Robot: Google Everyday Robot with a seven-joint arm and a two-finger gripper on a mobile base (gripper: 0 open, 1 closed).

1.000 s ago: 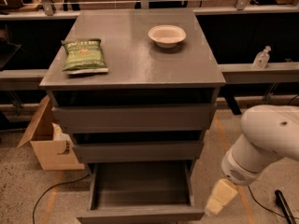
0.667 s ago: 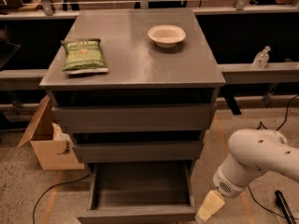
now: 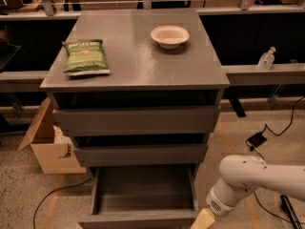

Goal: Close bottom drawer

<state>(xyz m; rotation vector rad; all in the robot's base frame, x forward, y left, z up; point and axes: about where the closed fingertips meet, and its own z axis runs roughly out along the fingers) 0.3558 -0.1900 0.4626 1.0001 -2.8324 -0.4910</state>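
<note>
Camera view shows the bottom drawer (image 3: 143,194) pulled out under the front edge of the table (image 3: 138,66), its front panel running left to right. The claw (image 3: 202,220) hangs low below the table's front right corner, just beside the panel's right end. Whether it is wide or narrow, one cannot tell. The push probably must go toward the back edge.

Setting: lab or workshop. We logged long benches (image 3: 267,71), loose cables (image 3: 282,127) on a speckled floor (image 3: 19,194), a cardboard box (image 3: 47,149), and the robot's claw (image 3: 202,220) low beside the grey cabinet (image 3: 138,70).
</note>
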